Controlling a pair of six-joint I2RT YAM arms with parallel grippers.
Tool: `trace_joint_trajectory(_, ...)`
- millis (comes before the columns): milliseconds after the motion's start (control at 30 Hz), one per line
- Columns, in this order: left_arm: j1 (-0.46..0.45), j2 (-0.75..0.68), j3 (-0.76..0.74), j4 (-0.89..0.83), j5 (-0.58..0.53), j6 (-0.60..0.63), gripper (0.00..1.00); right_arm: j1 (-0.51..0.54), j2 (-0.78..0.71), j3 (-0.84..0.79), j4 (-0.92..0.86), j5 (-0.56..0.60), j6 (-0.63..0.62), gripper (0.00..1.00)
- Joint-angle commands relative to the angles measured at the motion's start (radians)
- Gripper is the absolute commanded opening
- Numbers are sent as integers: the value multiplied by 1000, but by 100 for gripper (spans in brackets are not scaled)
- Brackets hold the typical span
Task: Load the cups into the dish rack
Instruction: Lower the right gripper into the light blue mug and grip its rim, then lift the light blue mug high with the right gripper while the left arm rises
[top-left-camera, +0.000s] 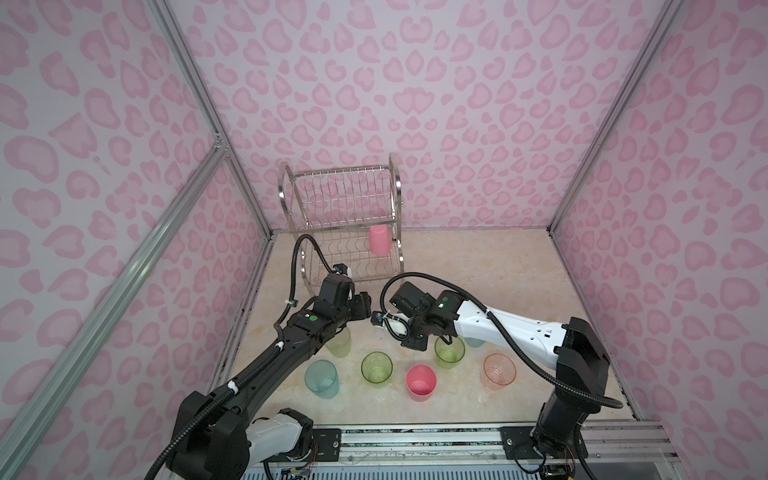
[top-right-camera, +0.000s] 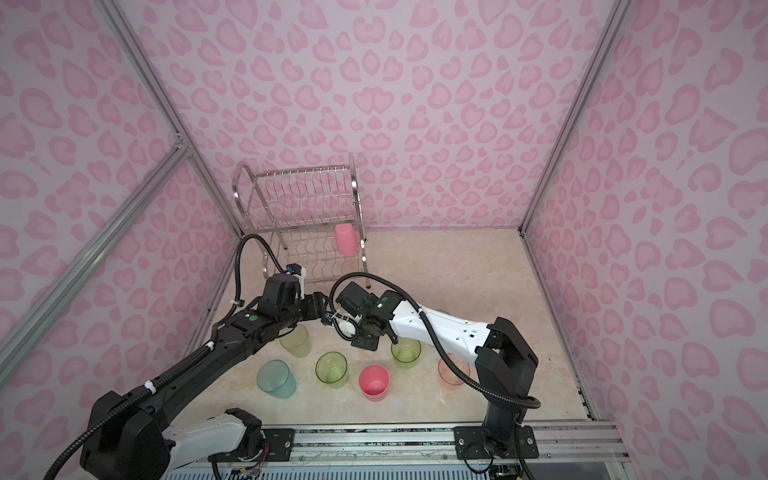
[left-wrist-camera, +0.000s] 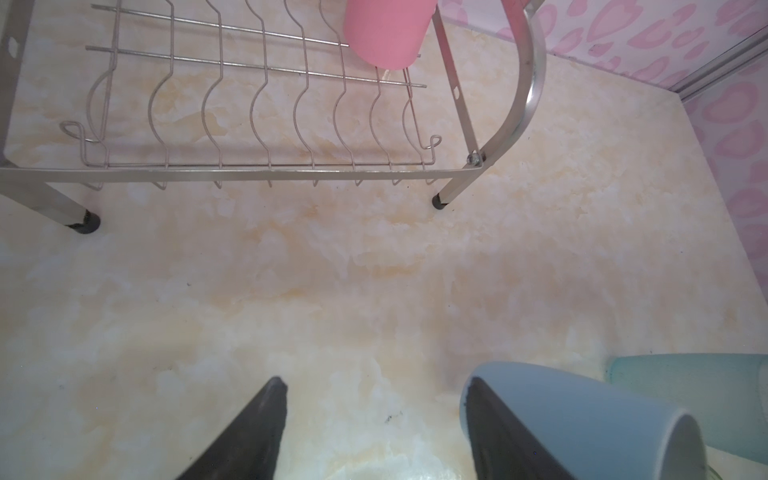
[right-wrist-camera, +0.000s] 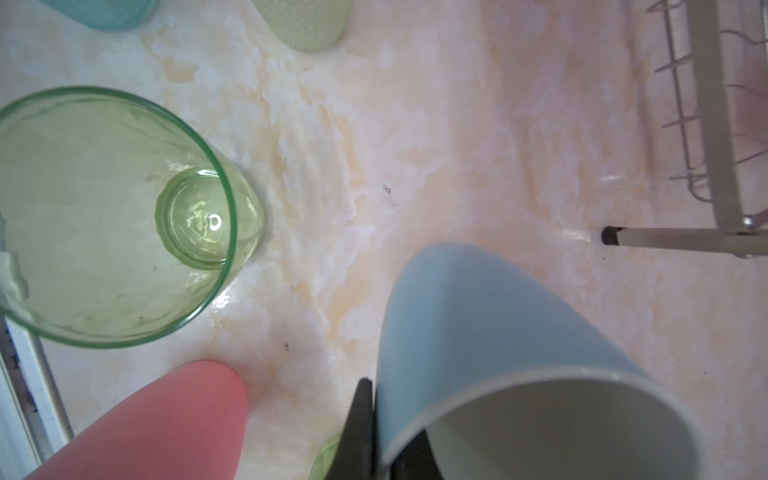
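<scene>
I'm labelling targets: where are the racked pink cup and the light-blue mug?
racked pink cup (top-left-camera: 380, 241): in a top view, its side wall.
light-blue mug (right-wrist-camera: 498, 332): right wrist view, its outer wall.

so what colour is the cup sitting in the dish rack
Opaque pink; the cup shows best in the left wrist view.

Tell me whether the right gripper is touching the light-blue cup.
Touching. The right wrist view shows the right gripper shut on the light-blue cup, one finger outside its wall and one inside the rim, with no gap.
</scene>
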Motion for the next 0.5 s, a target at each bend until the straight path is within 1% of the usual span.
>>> trace_joint_trajectory(0, 0, -46, -11, 36, 26, -29, 71, -29, -77, -41, 92, -79, 46, 0)
trace_joint_trajectory(100, -3, -102, -27, 67, 50, -61, 71, -65, -170, -104, 175, -138, 102, 0)
trace_joint_trajectory(200, -5, -140, -35, 113, 110, -101, 71, -93, -259, -165, 277, -148, 174, 0)
trace_joint_trajectory(300, -7, -155, -40, 188, 185, -153, 71, -139, -354, -229, 414, -206, 282, 0)
trace_joint_trajectory(367, -12, -154, -28, 223, 223, -175, 71, -170, -402, -255, 484, -217, 359, 0)
trace_joint_trajectory(467, -24, -152, -13, 289, 260, -212, 72, -261, -470, -297, 597, -252, 524, 0)
